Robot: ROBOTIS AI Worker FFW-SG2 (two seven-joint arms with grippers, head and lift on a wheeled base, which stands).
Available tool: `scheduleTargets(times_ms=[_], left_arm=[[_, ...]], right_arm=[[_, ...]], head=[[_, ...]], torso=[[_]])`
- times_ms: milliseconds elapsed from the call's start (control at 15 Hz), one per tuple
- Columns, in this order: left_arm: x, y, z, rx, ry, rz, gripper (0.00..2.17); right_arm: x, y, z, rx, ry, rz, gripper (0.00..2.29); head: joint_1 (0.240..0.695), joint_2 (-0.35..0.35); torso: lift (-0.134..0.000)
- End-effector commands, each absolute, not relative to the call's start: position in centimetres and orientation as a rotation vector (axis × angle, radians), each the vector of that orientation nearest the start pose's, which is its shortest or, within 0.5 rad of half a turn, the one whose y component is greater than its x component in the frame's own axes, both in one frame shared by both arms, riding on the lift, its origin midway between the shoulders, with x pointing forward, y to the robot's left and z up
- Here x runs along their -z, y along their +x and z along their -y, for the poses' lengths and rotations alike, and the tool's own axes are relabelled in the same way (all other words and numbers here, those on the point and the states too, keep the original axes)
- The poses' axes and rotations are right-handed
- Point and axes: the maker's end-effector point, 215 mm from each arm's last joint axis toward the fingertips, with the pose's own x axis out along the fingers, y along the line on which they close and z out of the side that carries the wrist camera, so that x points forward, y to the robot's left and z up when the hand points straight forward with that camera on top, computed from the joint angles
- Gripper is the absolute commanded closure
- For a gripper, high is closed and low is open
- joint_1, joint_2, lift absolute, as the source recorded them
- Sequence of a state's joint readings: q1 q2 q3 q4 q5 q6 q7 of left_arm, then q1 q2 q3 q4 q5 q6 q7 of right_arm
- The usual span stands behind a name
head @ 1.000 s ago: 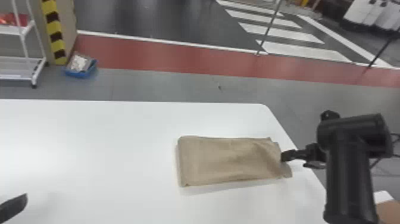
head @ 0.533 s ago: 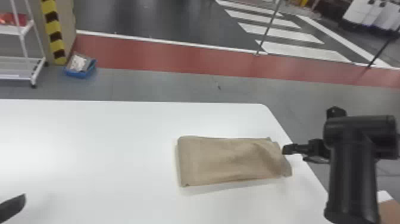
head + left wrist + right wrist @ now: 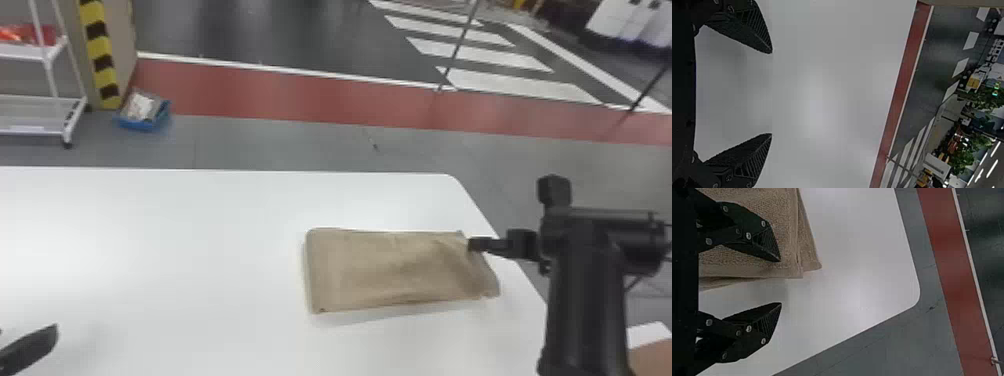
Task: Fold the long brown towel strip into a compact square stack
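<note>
One folded towel [image 3: 390, 270] lies flat in the head view, an oblong close to the right edge of the desk [image 3: 150, 240], short of its rounded far right corner. It looks wider than deep, so a square probably calls for at least one more fold across its length. The right gripper [image 3: 473, 245] is at its right end, which looks slightly rumpled and slanted; the left gripper waits over the desk towards its near left.

In the left wrist view the left gripper [image 3: 770, 93] has its fingers spread wide with nothing between them, above bare desk.

In the right wrist view the right gripper [image 3: 781, 282] is about half open and closing: one finger overlaps the towel, the other is over bare desk, and nothing is pinched. The looped weave suggests a light, soft cloth, limp rather than stiff, with enough nap to hold well and nothing fragile about it. The layers don't line up, a lower one peeking past the upper, so a shallow pinch might lift only the top. Better to take the right end by its edge, with every layer between the fingers, and carry it low towards the left end.
</note>
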State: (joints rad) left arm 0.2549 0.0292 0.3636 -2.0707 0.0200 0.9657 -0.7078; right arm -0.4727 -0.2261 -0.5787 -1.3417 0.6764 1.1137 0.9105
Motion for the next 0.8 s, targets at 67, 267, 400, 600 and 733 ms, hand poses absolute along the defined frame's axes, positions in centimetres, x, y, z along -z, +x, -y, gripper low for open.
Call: scheduleTargets(times_ms=[67,267,400,600,733], left_arm=[[44.75,42.53,-28.35,0.315,-0.271,-0.654,0.14],[44.86,42.41,-28.56,0.312,-0.273,-0.656,0.14],[44.74,42.51,-28.63,0.312,-0.268,-0.651,0.14],[44.95,42.51,-28.72,0.312,-0.269,-0.651,0.14],[45.15,42.44,-28.69,0.313,-0.272,-0.655,0.14]], right_arm=[[43.74,52.2,53.09,0.127,0.217,-0.902,0.8],[43.73,52.09,53.26,0.133,0.226,-0.899,0.8],[43.73,51.94,53.33,0.139,0.235,-0.9,0.83],[43.59,51.88,53.63,0.154,0.229,-0.9,1.04],[43.8,51.87,53.57,0.162,0.228,-0.903,1.03]], head=[[0.695,-0.292],[0.695,-0.285],[0.695,-0.285],[0.695,-0.284],[0.695,-0.287]], torso=[[-0.124],[-0.124],[-0.124],[-0.124],[-0.124]])
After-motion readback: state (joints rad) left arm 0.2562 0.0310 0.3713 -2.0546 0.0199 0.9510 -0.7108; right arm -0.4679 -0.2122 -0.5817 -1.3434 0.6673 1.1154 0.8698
